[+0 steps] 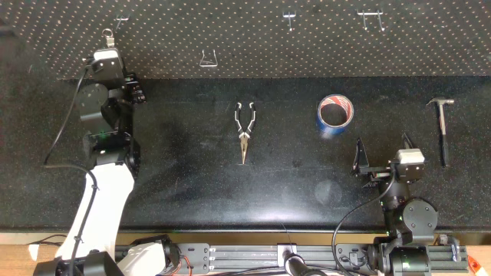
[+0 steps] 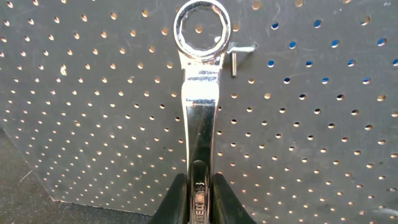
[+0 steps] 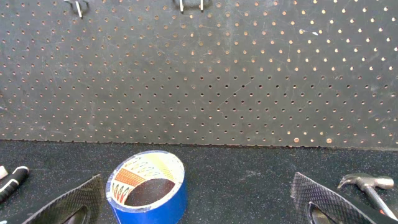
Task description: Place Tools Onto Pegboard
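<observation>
My left gripper [image 2: 198, 198] is raised against the pegboard [image 1: 253, 38] at its left and is shut on the shaft of a chrome wrench [image 2: 199, 93]. The wrench's ring end sits just beside a small metal hook [image 2: 239, 50], apart from it. In the top view that gripper [image 1: 107, 55] holds the wrench [image 1: 107, 35] high on the board. On the black table lie pliers [image 1: 244, 129], a blue tape roll [image 1: 335, 113] and a hammer [image 1: 442, 126]. My right gripper [image 1: 381, 155] rests open near the front right, to the right of the tape roll [image 3: 148, 186].
More hooks hang on the pegboard: a wire loop [image 1: 207, 59] and two hooks near the top [image 1: 289, 17] [image 1: 370, 17]. The hammer head [image 3: 365, 182] and a pliers handle [image 3: 12, 177] flank the right gripper's field. Bare black mat [image 1: 184, 169] spreads between the arms.
</observation>
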You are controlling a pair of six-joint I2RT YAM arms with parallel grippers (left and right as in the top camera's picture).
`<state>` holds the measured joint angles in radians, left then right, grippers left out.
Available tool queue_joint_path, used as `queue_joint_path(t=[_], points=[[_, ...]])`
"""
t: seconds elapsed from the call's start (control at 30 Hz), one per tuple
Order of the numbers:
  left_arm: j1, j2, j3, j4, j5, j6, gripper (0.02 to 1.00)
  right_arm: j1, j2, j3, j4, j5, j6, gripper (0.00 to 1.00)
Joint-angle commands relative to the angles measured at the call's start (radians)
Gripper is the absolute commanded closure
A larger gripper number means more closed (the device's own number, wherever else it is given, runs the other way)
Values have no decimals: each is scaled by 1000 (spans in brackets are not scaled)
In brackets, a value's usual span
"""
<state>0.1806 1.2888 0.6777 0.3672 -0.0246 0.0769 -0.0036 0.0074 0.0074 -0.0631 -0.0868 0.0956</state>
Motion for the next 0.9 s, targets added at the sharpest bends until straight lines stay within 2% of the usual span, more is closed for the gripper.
queue_joint_path(t=[0.03,0.37,0.4,0.43,0.47,0.5,0.57,0.8,0.9], points=[[2,23,32,2,40,-18,991,-2,-6,-3,-4,1,-7,25],[3,107,32,-11,40,-18,993,-2,-6,-3,-4,1,-7,25],[3,110,32,-11,39,-17,860,-2,-6,-3,-4,1,-7,25],[3,111,32,-11,39,-17,492,-2,-6,-3,-4,1,-7,25],[3,111,32,-11,37,-17,165,-2,-6,-3,-4,1,-7,25],[3,111,32,-12,36,-17,23,-2,-6,-3,-4,1,-7,25],[3,104,32,-36,36,-17,23,-2,-6,-3,-4,1,-7,25],[0,-171,32,-517,40,-18,23,-2,-6,-3,-4,1,-7,25],[0,-286,32,-646,40,-18,23,-2,-6,-3,-4,1,-7,25]])
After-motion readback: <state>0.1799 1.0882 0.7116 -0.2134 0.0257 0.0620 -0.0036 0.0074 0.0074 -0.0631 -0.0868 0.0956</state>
